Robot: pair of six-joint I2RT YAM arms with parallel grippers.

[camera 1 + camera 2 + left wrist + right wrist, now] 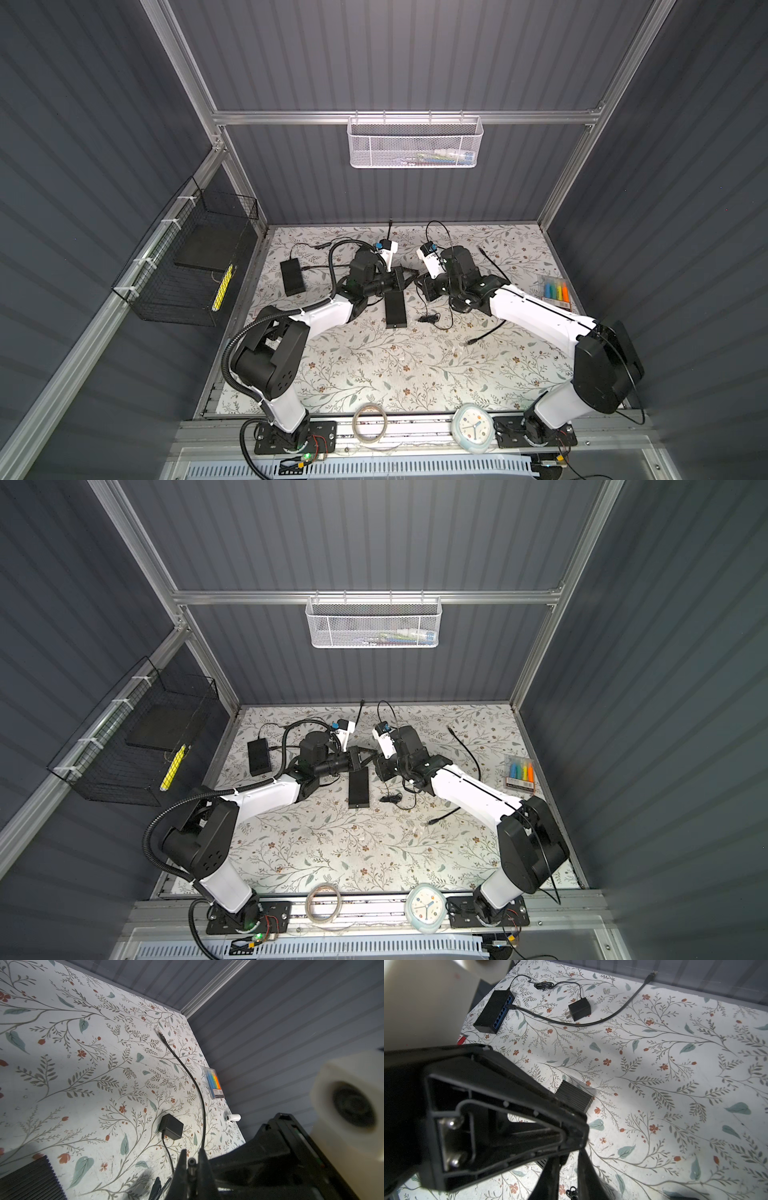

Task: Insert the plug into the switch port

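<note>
My left gripper (191, 1158) is shut on a small black barrel plug (191, 1162), whose round tip shows between the fingers. Its thin cord runs to a black power adapter (171, 1129) on the table. In both top views the two grippers meet nose to nose over the far end of a black ribbed switch (395, 309) (358, 789). The right gripper (568, 1160) points at the left gripper (409, 275). Its fingers stand a narrow gap apart with the table showing between them, and their tips are partly hidden behind the left gripper's body. The switch's port is hidden.
A second black switch (495, 1012) with blue ports lies at the left with a network cable (591, 1022) plugged in and another adapter (579, 1009) beside it. A loose black cable (492, 266) and a highlighter pack (555, 291) lie at the right.
</note>
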